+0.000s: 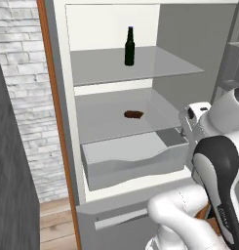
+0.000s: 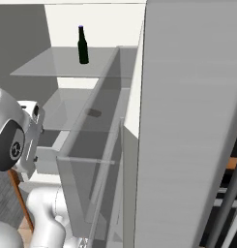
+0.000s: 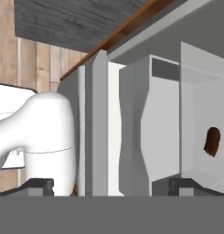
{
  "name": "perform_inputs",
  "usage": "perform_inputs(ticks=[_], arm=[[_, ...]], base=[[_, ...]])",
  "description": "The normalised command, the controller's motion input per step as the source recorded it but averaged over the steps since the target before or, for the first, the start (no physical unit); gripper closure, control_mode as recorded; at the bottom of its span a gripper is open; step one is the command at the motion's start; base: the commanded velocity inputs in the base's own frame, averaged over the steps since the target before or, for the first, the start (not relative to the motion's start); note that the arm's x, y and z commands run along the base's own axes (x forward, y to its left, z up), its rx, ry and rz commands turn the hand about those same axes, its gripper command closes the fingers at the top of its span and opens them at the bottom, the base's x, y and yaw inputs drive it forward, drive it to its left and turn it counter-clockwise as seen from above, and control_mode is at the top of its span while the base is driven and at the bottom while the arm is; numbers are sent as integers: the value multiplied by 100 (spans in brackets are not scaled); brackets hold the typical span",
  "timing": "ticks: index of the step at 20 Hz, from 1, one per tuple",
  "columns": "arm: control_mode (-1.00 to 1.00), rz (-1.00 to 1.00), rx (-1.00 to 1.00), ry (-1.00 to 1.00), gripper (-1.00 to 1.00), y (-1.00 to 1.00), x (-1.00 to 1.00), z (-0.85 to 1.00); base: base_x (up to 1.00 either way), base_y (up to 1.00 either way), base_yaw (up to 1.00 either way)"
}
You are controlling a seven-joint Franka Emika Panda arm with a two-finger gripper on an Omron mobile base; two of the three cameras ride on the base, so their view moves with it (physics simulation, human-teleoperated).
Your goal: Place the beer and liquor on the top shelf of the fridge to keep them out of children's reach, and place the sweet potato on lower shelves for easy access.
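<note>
- In the left base view the fridge point(image 1: 62, 122) stands open at the left, framed by its wood-brown side panel point(image 1: 55, 117).
- The beer point(image 1: 129, 46) stands upright on the top shelf point(image 1: 160, 68), towards its middle; the sweet potato point(image 1: 133, 114) lies on the lower shelf point(image 1: 101, 122), just above the pulled-out grey drawer point(image 1: 135, 163).
- The liquor is not made out in these frames, so it is judged to be the remaining item.
- The gripper point(image 3: 111, 185) is spread wide and carries nothing; its tips frame the drawer front and the sweet potato beyond.
- The hand is best drawn back clear of the drawer's lip before it is turned towards the liquor.
- On the right, the door point(image 2: 187, 121) and its clear bins point(image 2: 86, 160) crowd the arm; free room probably lies to the left and rearward.
</note>
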Motion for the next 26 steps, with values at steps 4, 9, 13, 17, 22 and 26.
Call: perform_inputs(ticks=[4, 9, 13, 17, 22, 26], arm=[[-100, 0, 0, 6, -100, 0, 6, 16], [-100, 0, 0, 1, -100, 0, 0, 0], [100, 0, 0, 0, -100, 0, 0, 0], [100, 0, 0, 0, -100, 0, 0, 0], [100, 0, 0, 0, -100, 0, 0, 0], [100, 0, 0, 0, -100, 0, 0, 0]], base=[[0, 0, 0], [0, 0, 0], [-50, 3, 0], [-97, 15, 0], [-100, 36, 0], [-100, 55, 0]])
